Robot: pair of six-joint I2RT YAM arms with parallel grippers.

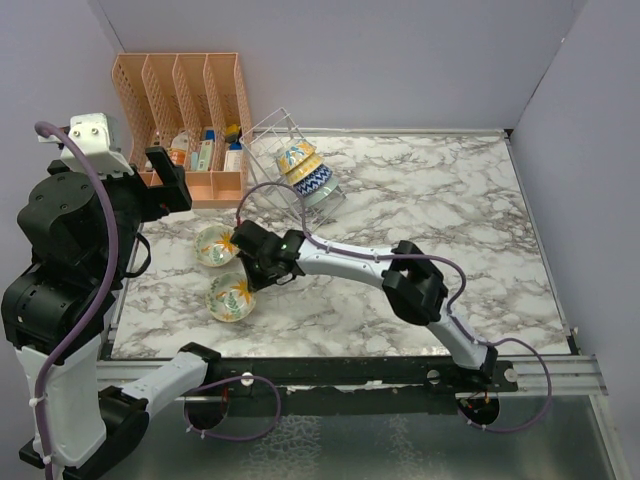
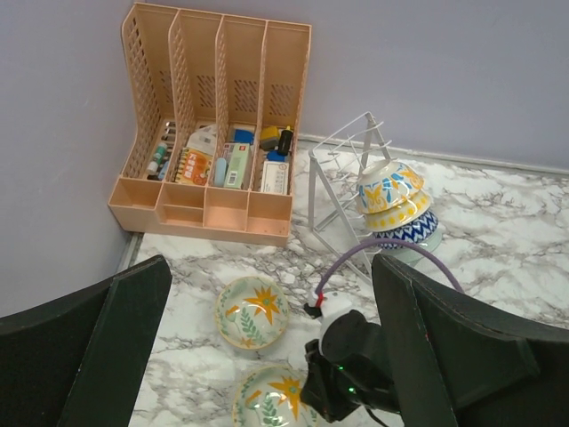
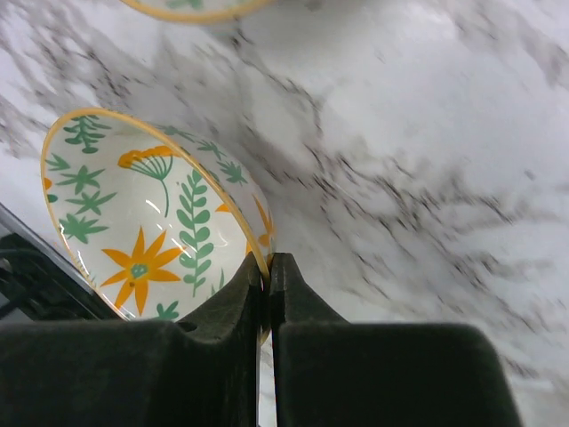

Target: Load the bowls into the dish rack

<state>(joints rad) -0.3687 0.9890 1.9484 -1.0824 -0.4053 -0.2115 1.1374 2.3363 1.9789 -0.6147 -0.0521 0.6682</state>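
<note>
At the lower left of the top view, our right gripper (image 3: 268,274) pinches a flowered bowl (image 1: 230,298) by its rim, likely to lift it. The dish rack (image 1: 272,138) stands upper middle; our left gripper (image 1: 168,182) hangs open, empty.

The top camera looked down from high at 6 o'clock on the whole table (image 1: 450,230). The left wrist camera, farther back, faced the dish rack (image 2: 347,165) at 1 o'clock. The right one sat very near one bowl (image 3: 151,231) that all views shared.
</note>
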